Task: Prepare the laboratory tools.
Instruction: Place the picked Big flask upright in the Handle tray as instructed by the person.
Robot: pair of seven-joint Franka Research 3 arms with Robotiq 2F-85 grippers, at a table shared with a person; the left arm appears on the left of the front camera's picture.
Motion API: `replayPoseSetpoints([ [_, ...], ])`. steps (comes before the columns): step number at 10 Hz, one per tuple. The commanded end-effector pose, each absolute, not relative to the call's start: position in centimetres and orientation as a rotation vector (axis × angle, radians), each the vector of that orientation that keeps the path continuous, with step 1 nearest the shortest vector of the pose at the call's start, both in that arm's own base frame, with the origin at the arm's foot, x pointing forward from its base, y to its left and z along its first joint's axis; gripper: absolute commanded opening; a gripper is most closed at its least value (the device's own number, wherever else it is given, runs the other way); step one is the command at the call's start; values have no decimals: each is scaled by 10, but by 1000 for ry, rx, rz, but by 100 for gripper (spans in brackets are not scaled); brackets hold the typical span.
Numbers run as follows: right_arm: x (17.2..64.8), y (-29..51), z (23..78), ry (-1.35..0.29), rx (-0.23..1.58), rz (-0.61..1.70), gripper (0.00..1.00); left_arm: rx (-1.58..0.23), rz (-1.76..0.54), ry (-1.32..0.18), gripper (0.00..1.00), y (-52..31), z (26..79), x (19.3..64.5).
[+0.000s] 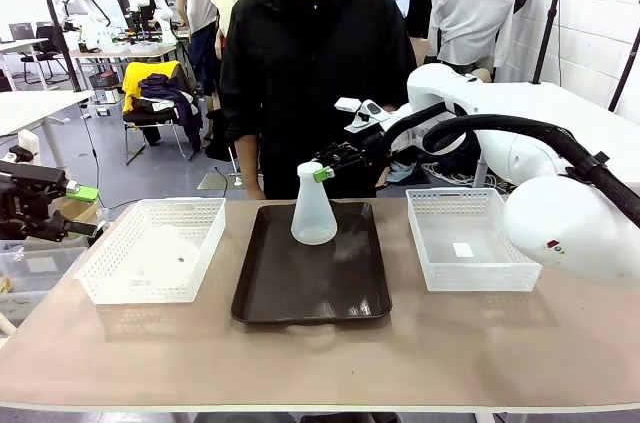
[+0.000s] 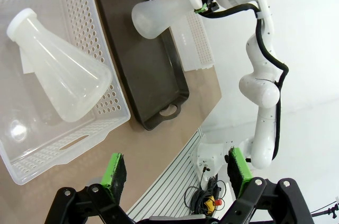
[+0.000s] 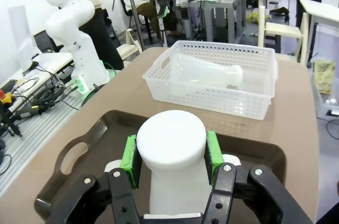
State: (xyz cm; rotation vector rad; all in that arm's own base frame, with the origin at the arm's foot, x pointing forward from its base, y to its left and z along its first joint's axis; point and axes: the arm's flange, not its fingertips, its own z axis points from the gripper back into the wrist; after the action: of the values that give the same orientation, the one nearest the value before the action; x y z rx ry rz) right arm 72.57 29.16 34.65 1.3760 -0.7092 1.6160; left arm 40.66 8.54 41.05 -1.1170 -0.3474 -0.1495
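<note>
A grey floor [image 1: 105,171] stretches behind the tan table [image 1: 450,343]. At ten o'clock a chair [image 1: 148,117] holds yellow and dark clothes [image 1: 160,83], with white desks [image 1: 32,104] nearby; a white block wall [image 1: 590,23] stands at two o'clock.

Dark tray [image 1: 310,288], left basket [image 1: 140,291], right basket [image 1: 480,278] — person [image 1: 300,73]

The upright flask [image 1: 313,211] and the lying flask [image 2: 58,70] are of translucent white plastic, smooth and matt. The tray [image 1: 310,293] is dark brown with a soft sheen. The left basket [image 1: 205,243] and the right basket [image 1: 470,278] are white perforated plastic; the table [image 1: 320,363] is matt beige.
</note>
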Motion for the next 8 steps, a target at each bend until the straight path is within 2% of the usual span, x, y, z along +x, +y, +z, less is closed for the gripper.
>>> replayPoseSetpoints([
  [1, 695, 281, 346, -750, 1418, 1600, 18, -1121, -150, -353, 100, 87, 412, 406],
  [5, 698, 277, 345, -737, 1433, 1603, 94, -1121, -150, -353, 100, 87, 412, 406],
  [6, 699, 276, 343, -731, 1433, 1601, 100, -1121, -150, -353, 100, 87, 412, 406],
  [8, 699, 273, 338, -697, 1434, 1592, 100, -1121, -150, -353, 100, 87, 412, 406],
])
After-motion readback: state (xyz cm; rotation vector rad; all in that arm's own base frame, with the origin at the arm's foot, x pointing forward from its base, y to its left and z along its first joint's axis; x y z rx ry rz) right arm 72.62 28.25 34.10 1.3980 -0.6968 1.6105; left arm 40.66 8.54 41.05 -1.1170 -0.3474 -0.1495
